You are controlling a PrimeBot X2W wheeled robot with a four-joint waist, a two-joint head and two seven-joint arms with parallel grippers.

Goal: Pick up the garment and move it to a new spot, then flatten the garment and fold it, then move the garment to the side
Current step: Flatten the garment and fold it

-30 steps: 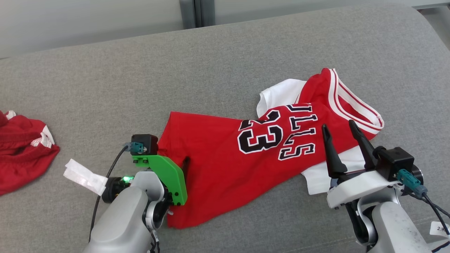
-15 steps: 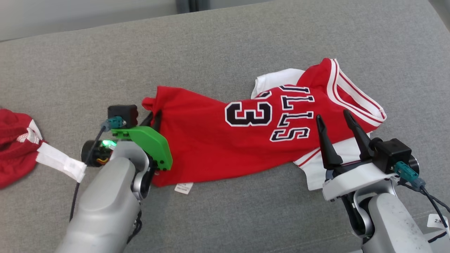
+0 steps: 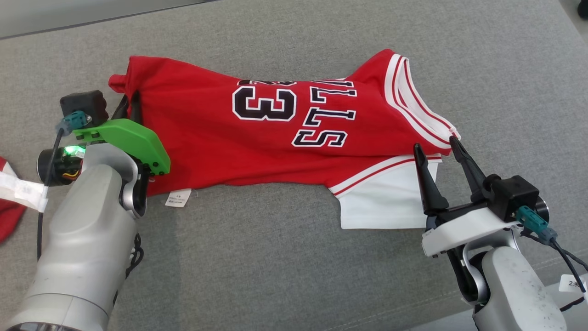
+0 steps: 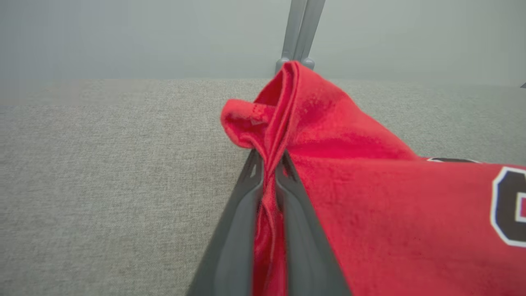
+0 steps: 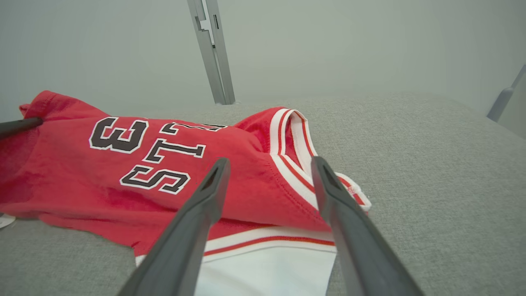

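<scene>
Jersey (image 3: 220, 133) is on the grey cushion (image 3: 275, 257), stretched across the middle of the head view. Hem end is to the left, striped trim end to the right. Print faces up: black-and-white number plus letters.

Left gripper (image 3: 130, 103): closed on the jersey's hem corner. Wrist view shows red fabric pinched flat between the two fingers, with a small bunch sticking out past the tips. That corner looks raised off the cushion; the rest of the jersey lies on it.

Right gripper (image 3: 435, 143): fingers spread wide, holding nothing. Tips sit at the jersey's right end, either side of the white-and-red trim. Can't tell if they touch the cloth. From its wrist view, the fingers frame the trim edge and the white panel (image 3: 381, 207) below it.

The white panel sticks out from under the red layer at the lower right, flat on the cushion, just left of the right gripper.

White label (image 3: 178, 197) hangs out at the jersey's lower edge near the left arm, lying on the cushion.

Green bracket (image 3: 124, 138) on the left wrist overlaps the jersey's left edge in the head view.

Second red garment (image 3: 7, 220) is at the far left edge, mostly cut off, well apart from the jersey.
</scene>
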